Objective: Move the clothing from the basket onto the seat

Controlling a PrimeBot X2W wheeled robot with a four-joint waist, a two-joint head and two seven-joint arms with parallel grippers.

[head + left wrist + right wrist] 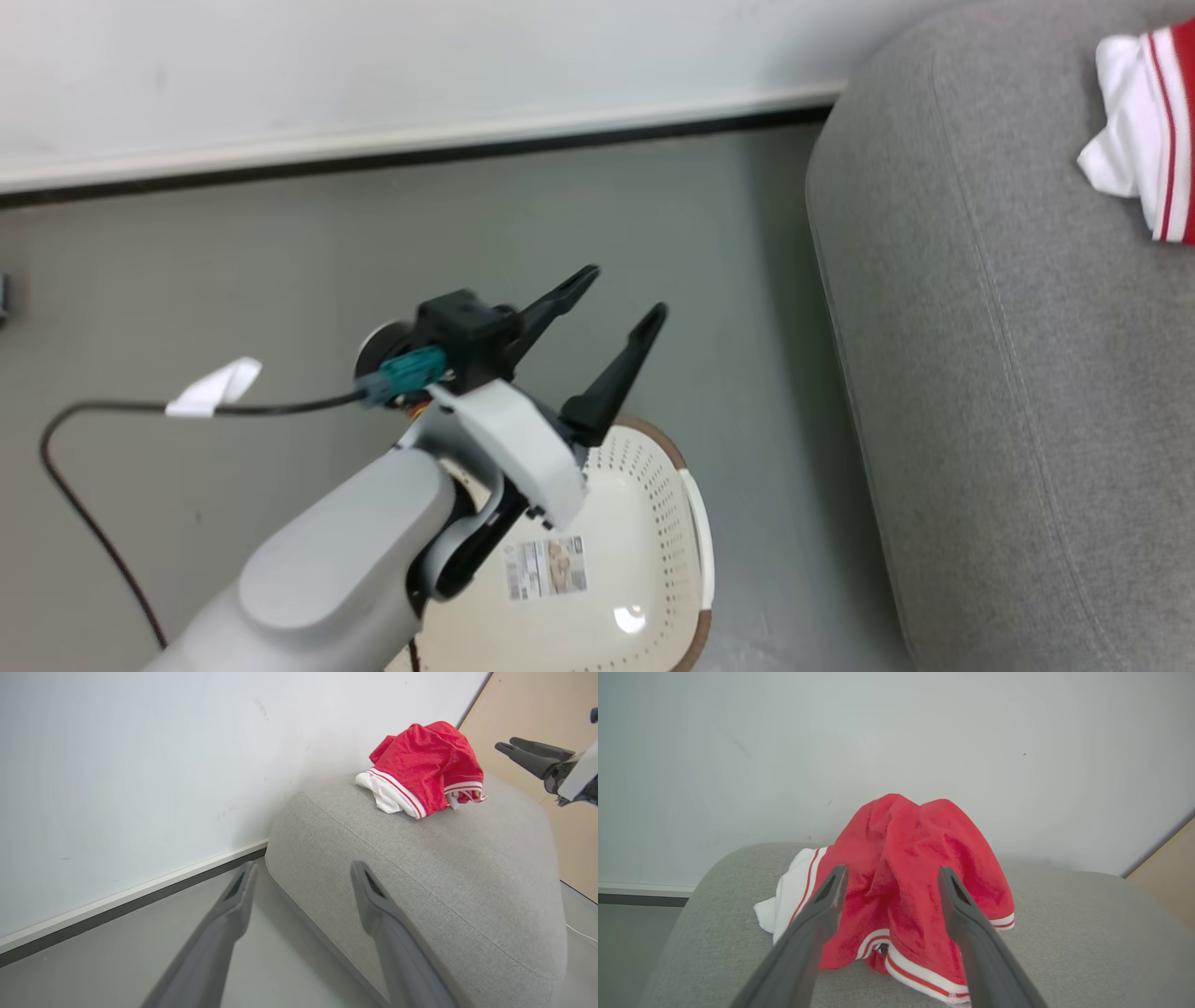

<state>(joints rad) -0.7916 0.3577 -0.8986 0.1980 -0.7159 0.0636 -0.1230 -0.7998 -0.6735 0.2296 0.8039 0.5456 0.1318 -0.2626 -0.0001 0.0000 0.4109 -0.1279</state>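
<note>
1. Left gripper (625, 291), centre of the head view: fingers spread, gripping nothing; its arm overlaps the basket (695, 523) at bottom centre.
2. Right gripper (893, 870), lower centre of its wrist view: fingers spread short of the clothing (906, 849), no contact.
3. Clothing: crumpled heap lying on the seat (1064, 933), near the wall (896, 742).

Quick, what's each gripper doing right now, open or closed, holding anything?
Left gripper: open, holding nothing.
Right gripper: open, holding nothing; the clothing lies on the seat.
</note>
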